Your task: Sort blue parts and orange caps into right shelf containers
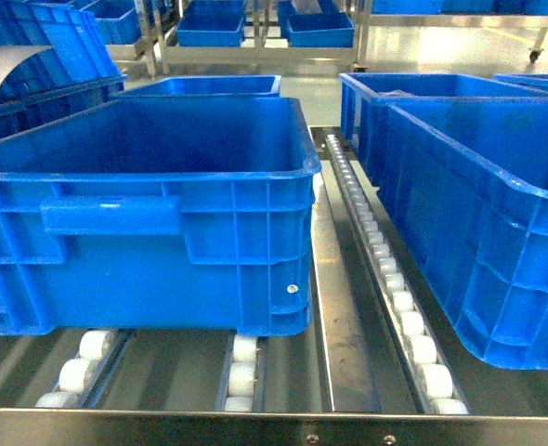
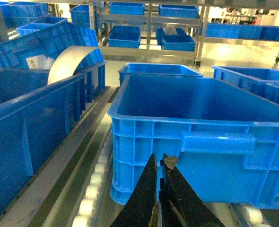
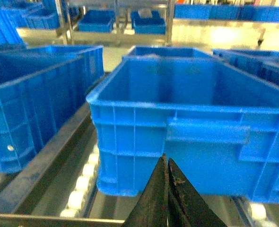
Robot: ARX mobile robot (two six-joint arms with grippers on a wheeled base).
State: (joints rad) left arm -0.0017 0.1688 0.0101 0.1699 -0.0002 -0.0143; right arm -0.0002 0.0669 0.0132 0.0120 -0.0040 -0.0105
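Two large blue crates occupy the roller shelf. The left crate [image 1: 153,214] sits square on the roller tracks [image 1: 385,269], its handle bar facing the robot; the right crate [image 1: 478,214] stands just beside it across a bare steel lane, nearer the shelf's right edge. More crates stand directly behind each. The placement appears deliberate: the rollers let full crates slide along, and the handle ends face outward for pulling.

Left claw [image 2: 159,163]: pressed together, nothing between the tips that I can see, poised low in front of the left crate's end wall and apart from it. Right claw [image 3: 167,163]: likewise closed and seemingly empty, poised before the end wall of the right crate [image 3: 187,137].

No blue parts or orange caps appear in any view (the crate interiors visible from above show only bare walls; the floors are partly hidden). The containers are therefore in position and ready to receive, but the items to be sorted lie outside the frames.

Judgement: sorting has not visibly begun. Both arms appear parked at rest height, clear of the rims, so either may lift over a crate without collision.
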